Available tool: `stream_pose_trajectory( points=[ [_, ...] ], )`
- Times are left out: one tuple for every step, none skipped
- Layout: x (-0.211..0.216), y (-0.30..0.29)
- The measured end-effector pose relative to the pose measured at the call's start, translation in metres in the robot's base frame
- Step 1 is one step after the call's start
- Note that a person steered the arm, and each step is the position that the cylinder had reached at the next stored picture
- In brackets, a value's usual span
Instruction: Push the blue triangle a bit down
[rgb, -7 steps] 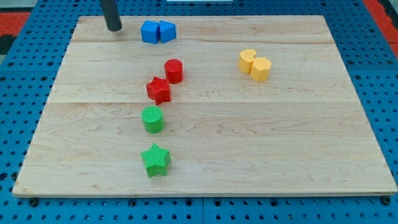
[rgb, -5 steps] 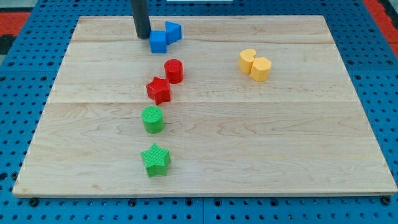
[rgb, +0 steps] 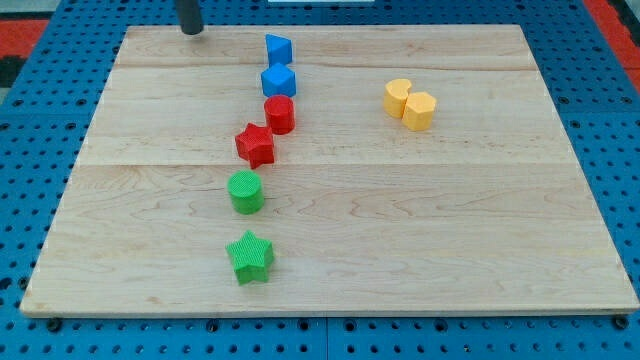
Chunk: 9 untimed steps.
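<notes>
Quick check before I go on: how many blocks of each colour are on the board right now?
Blue: 2, triangle and cube
Red: 2, cylinder and star
Green: 2, cylinder and star
Yellow: 2, and
Total: 8
</notes>
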<state>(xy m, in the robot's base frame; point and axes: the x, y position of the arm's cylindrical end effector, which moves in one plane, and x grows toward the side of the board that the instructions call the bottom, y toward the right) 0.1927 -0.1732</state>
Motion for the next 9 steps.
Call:
stream_pose_trajectory(
  points=[
    [0.010, 0.033],
    [0.056, 0.073],
    [0.061, 0.095],
    [0.033, 0.058],
    [0.016, 0.116],
    [0.029, 0.131],
    [0.045, 0.125],
    [0.047, 0.161],
    [0.074, 0.274]
  ],
)
